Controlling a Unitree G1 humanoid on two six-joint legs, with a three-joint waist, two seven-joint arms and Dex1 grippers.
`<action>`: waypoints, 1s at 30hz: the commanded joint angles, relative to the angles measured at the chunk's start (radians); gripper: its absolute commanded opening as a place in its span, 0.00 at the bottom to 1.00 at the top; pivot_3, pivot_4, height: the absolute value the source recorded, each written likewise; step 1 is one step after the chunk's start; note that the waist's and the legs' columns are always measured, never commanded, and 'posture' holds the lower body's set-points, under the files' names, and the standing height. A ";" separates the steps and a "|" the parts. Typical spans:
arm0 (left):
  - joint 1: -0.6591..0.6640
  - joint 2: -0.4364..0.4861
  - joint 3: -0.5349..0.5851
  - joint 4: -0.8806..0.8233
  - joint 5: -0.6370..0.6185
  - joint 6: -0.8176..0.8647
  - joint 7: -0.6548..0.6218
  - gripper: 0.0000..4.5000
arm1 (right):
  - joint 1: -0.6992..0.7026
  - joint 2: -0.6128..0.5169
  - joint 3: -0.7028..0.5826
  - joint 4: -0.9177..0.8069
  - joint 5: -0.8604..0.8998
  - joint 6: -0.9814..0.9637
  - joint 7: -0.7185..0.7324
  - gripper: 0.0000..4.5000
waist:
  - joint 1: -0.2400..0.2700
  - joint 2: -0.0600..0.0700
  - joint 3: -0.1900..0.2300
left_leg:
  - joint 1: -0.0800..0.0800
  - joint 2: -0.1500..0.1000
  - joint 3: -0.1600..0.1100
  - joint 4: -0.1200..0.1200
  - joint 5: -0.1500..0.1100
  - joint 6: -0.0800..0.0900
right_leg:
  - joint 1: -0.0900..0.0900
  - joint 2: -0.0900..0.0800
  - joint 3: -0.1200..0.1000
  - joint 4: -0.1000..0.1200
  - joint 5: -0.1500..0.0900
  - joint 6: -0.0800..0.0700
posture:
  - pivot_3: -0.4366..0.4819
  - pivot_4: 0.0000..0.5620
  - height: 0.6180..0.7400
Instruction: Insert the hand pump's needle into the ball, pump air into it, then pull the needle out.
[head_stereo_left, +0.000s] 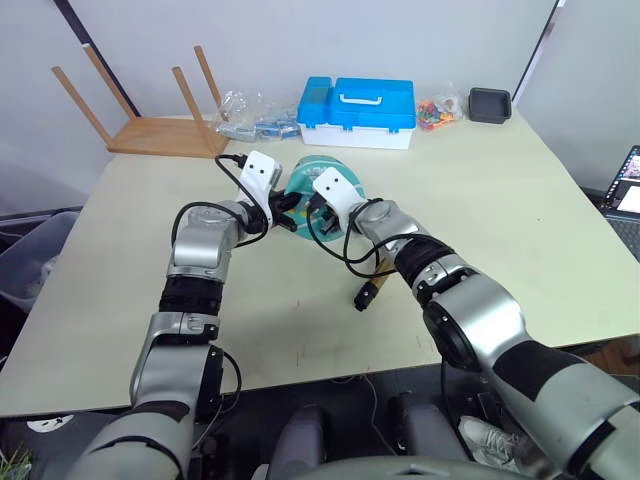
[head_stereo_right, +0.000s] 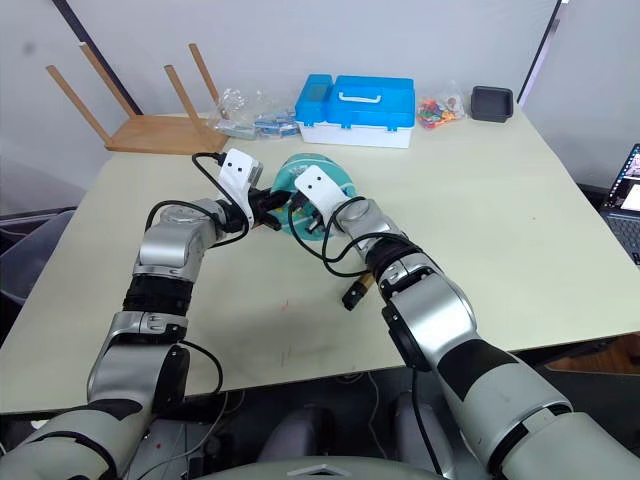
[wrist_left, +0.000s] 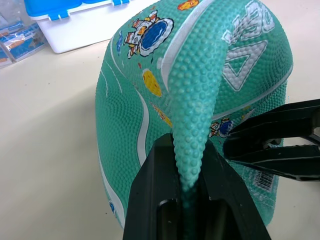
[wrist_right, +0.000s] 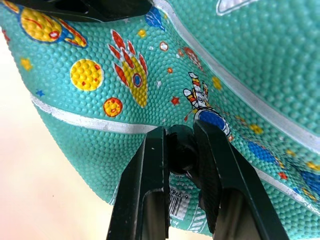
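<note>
Ball (wrist_left: 200, 95) is half-flat, left gripper (wrist_left: 189, 200) pinching a fold, right gripper (wrist_right: 181, 150) clamping the pump's black hose end; blue case (head_stereo_left: 357, 110) right behind.

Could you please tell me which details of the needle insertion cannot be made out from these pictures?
- Needle tip: in the right wrist view the right gripper pinches a black fitting against the ball; whether the needle is in is hidden.
- Hand pump: mostly covered by the right forearm in the eye views.
- Ball's valve: not discernible; the left gripper pinches a fold of the ball.
</note>
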 joint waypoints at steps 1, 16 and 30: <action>-0.009 -0.001 -0.025 0.015 -0.010 -0.015 -0.047 0.00 | 0.005 0.004 -0.011 0.030 0.010 0.034 0.008 0.06 | 0.000 0.000 0.000 | 0.000 0.000 0.000 0.000 0.000 0.000 | 0.000 0.000 0.000 0.000 0.000 0.000 | 0.48 0.27 1.00; -0.065 -0.002 -0.045 0.124 0.011 -0.089 -0.065 0.00 | 0.008 -0.127 -0.007 -0.219 0.030 0.136 0.137 0.54 | 0.028 0.001 0.013 | -0.005 -0.002 0.000 0.000 0.000 0.000 | -0.004 -0.001 -0.001 -0.001 0.000 0.000 | 0.48 0.27 1.00; -0.078 0.010 -0.053 0.127 0.012 -0.099 -0.091 0.00 | 0.521 -0.550 -0.042 -1.586 0.285 0.738 0.469 0.54 | 0.056 0.003 0.017 | -0.034 -0.003 -0.004 0.009 0.000 0.000 | -0.026 -0.003 -0.010 0.000 0.000 0.001 | 0.48 0.27 1.00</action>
